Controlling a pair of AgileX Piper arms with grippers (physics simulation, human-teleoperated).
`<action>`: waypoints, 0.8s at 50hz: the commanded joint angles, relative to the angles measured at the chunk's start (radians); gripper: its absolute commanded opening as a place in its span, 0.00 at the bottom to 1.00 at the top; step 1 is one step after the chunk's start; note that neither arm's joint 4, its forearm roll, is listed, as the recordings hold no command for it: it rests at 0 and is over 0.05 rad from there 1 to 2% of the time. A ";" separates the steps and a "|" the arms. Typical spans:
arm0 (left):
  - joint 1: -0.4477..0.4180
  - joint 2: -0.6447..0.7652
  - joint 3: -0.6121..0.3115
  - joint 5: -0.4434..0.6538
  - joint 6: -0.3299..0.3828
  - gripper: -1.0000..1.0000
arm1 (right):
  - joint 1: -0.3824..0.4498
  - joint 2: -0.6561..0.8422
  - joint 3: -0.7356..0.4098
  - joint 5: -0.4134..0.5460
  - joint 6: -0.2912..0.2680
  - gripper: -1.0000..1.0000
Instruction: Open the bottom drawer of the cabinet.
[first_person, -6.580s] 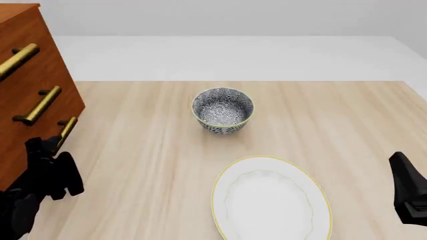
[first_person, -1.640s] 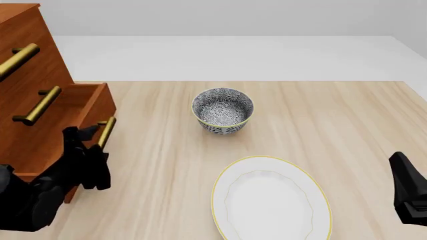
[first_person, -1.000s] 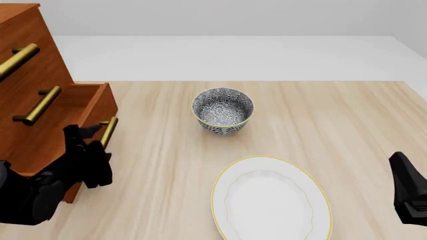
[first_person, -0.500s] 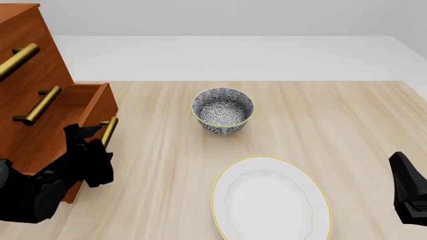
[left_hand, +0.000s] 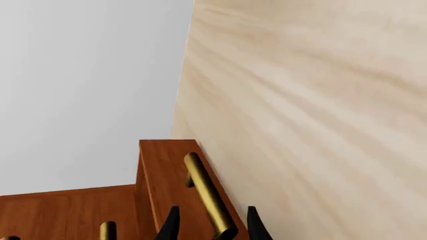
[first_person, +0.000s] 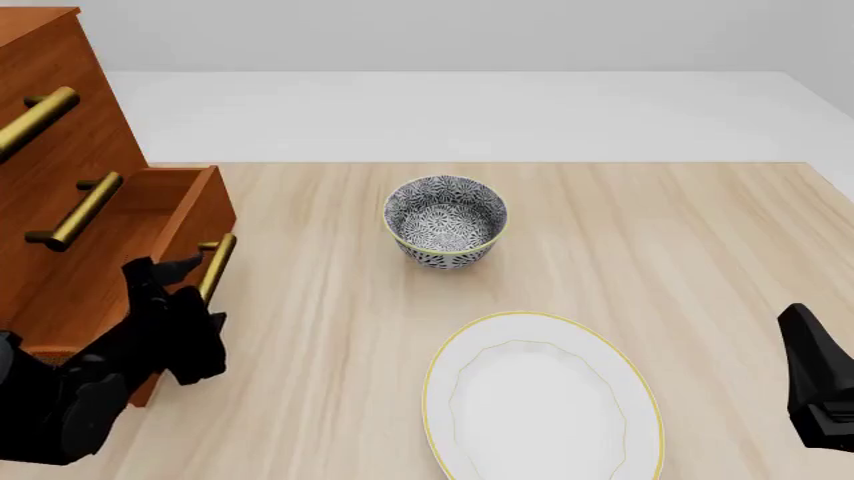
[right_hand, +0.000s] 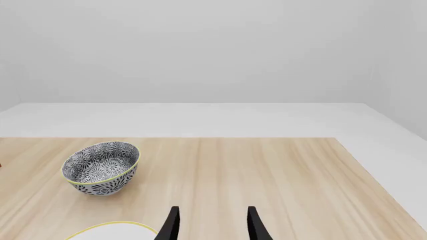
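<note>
The bottom drawer (first_person: 127, 255) stands pulled out from the cabinet (first_person: 54, 120); the left end effector (left_hand: 210, 231) straddles its brass handle (left_hand: 208, 196), fingers parted; the right end effector (right_hand: 211, 225) hangs spread, empty.

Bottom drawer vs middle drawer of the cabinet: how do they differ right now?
The bottom drawer is pulled out, its inside visible; the middle drawer sits flush in the cabinet. The bottom drawer's handle lies between the fingers of the left end effector; the middle drawer's handle is untouched. Both are reddish-brown wood with brass bar handles.
</note>
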 joint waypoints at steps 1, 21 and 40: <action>0.002 0.000 0.027 -0.018 -0.014 1.00 | 0.000 0.000 0.000 0.000 0.000 1.00; 0.004 -0.103 0.066 0.040 -0.030 1.00 | 0.000 0.000 0.000 0.000 0.000 1.00; -0.041 -0.340 0.062 0.220 -0.047 1.00 | 0.000 0.000 0.000 0.000 0.000 1.00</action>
